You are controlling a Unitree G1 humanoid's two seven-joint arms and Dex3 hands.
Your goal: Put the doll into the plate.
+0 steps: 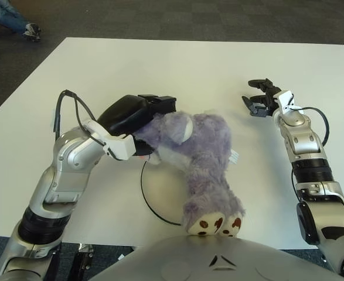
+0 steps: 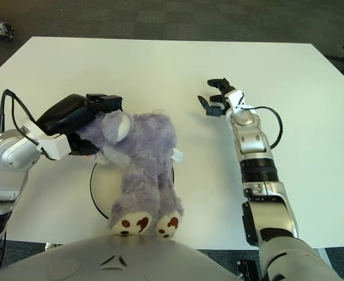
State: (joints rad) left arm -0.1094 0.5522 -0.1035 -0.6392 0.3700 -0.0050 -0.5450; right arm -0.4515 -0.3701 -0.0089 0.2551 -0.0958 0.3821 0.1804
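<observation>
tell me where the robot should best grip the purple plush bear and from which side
By the head, from the robot's left. The purple plush bear lies lengthwise over the plate, feet toward the robot, head at the far left end, where the left hand already closes on it. The right hand shows apart, open, to the bear's right.

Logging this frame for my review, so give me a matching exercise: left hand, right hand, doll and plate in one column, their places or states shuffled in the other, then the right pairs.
Things:
1. left hand
2. right hand
3. doll
4. plate

States:
A. lies under the purple body, its dark rim showing on the left
B. fingers spread, holding nothing, above the white table
C. grasps the doll's head
D. lies across the plate, soles towards the robot

Pairs: 1-C, 2-B, 3-D, 4-A
</observation>
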